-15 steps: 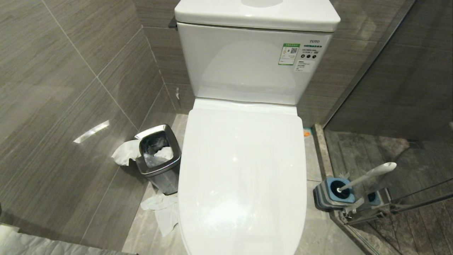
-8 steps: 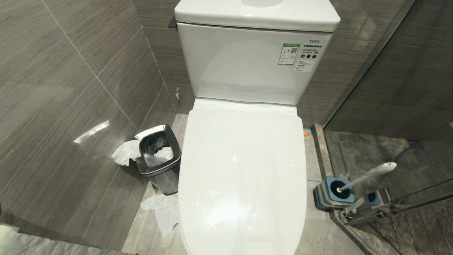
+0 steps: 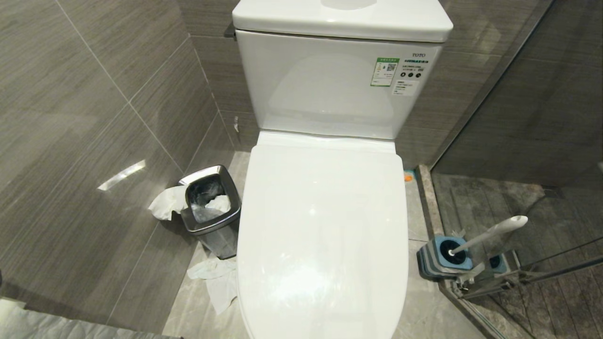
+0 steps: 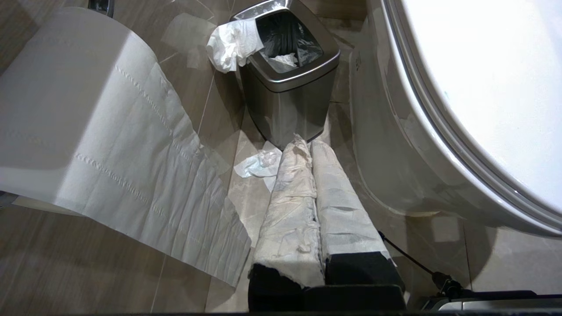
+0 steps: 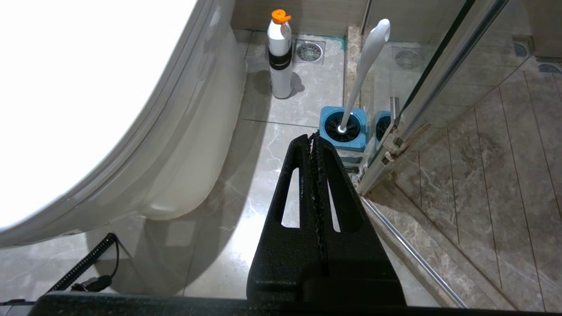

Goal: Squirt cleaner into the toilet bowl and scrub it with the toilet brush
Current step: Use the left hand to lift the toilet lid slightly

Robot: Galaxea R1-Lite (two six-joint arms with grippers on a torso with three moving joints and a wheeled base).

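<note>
The white toilet bowl (image 3: 325,226) fills the middle of the head view with its lid down, so the basin is hidden. Its outer wall shows in both wrist views (image 4: 386,145) (image 5: 193,145). The toilet brush (image 3: 490,231) leans in its blue-and-grey holder (image 3: 445,256) on the floor to the right, against the glass door. The cleaner is the white bottle by the floor drain. My left gripper (image 4: 307,142), its fingers wrapped in white material, hangs shut and empty low beside the bowl's left side. My right gripper (image 5: 312,138) is shut and empty, well short of the brush holder (image 5: 342,127).
A steel bin (image 3: 209,209) with tissue stands left of the toilet, and more tissue (image 3: 216,278) lies on the floor. A toilet paper sheet (image 4: 109,145) hangs by the left arm. A white bottle with an orange cap (image 5: 281,57) stands near a floor drain (image 5: 309,52). A glass shower door (image 5: 439,87) bounds the right.
</note>
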